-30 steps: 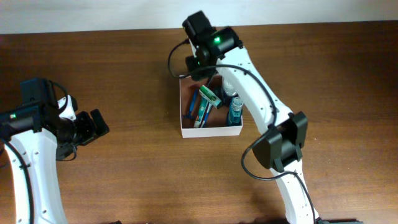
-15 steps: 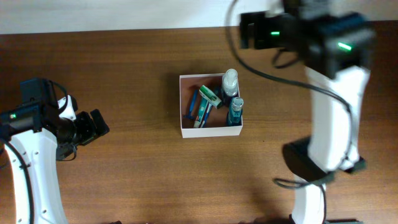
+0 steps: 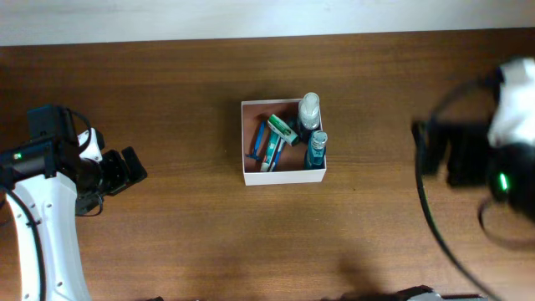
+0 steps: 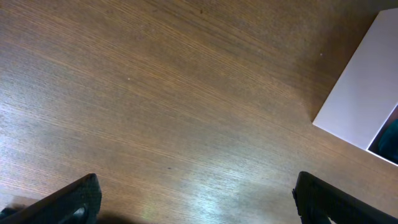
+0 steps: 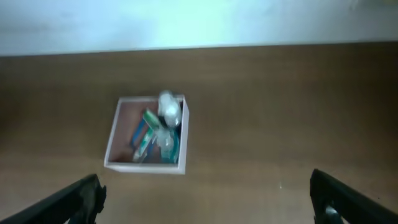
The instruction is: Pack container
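Observation:
The container (image 3: 284, 177), a square white-walled box, sits mid-table. Inside it stand a clear bottle (image 3: 309, 108) and a blue bottle (image 3: 316, 148) along the right wall. A green tube (image 3: 282, 127) and blue items (image 3: 264, 149) lie beside them. My left gripper (image 3: 134, 170) hovers open well to the container's left, with nothing between its fingers. In the left wrist view that gripper (image 4: 198, 202) is over bare wood, and the container's wall (image 4: 364, 102) shows at the right edge. My right gripper (image 3: 428, 155), blurred, is far right of the container. In the right wrist view it (image 5: 208, 199) stands open and empty, the container (image 5: 144, 165) ahead.
The brown wooden table (image 3: 167, 242) runs to a pale wall (image 3: 167, 17) along the back edge. My right arm (image 3: 501, 176) fills the right edge of the overhead view.
My right arm has left the container's back right corner, swung up and away to the far right, and its jaws now stand wide. The left arm has not moved.

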You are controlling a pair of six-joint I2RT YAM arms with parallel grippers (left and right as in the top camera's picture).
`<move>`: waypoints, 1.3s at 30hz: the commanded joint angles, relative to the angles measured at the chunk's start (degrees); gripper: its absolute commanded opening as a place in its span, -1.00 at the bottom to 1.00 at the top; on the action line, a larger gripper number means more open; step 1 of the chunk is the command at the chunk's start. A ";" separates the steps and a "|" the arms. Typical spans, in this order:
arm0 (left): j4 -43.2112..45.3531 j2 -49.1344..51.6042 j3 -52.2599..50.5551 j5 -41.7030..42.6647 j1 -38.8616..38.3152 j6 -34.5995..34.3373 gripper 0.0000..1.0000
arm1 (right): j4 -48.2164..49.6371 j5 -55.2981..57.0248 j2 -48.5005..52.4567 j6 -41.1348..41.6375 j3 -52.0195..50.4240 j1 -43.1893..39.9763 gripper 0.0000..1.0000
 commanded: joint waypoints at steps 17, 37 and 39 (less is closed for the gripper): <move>0.02 -0.70 0.11 0.55 0.28 0.52 0.99 | -0.33 -6.01 -20.39 1.25 -14.27 -0.50 0.97; 0.02 -0.70 0.11 0.57 0.28 0.52 0.99 | 17.90 1.01 -34.99 -4.85 -42.93 -9.11 0.97; 0.02 -0.70 0.11 0.57 0.28 0.52 0.99 | 26.47 0.98 -40.85 -4.85 -52.28 -10.75 0.97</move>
